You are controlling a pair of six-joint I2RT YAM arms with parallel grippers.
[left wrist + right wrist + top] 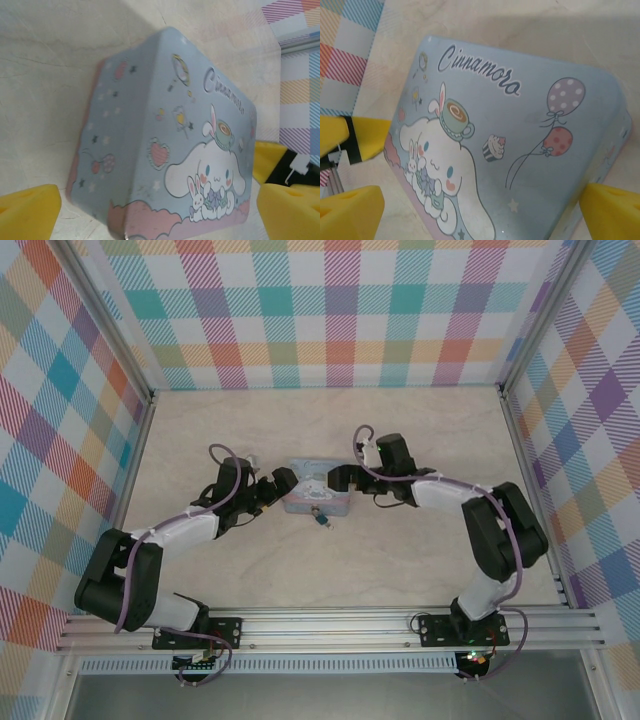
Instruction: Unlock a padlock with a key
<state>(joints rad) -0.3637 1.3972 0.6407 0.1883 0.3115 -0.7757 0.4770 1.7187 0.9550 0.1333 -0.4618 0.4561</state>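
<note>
1. Left hand [281, 487] first: it's spread wide with nothing in its grasp, parked at the left end of a pale blue tin [315, 497].
2. From its wrist camera, the yellow fingers [29, 212] sit in the two bottom corners. The tin fills the space between them, but I can't tell whether either pad touches it.
3. Over to the right hand [337, 480]: it's just as wide open and just as empty, facing its partner from the tin's right end.
4. Its own yellow fingers [612, 210] frame the tin's lid the same way, one low on each side.
5. So both hands flank the tin, which lies flat in the middle of the pale counter [400, 560] with its lid facing up.
6. That lid is busy: a white cartoon dog with a teacup on its head, a small bunny, a cupcake, two balloons and curly dark lettering.
7. Now the padlock [321, 519]: it's a tiny dark thing with a bluish glint, hanging at the tin's near edge. Neither hand touches it.
8. Both arms bend inward from their bases at the near rail, with purple cables looping along them.
9. Bright checked walls [340, 310] box in the counter on three sides.
</note>
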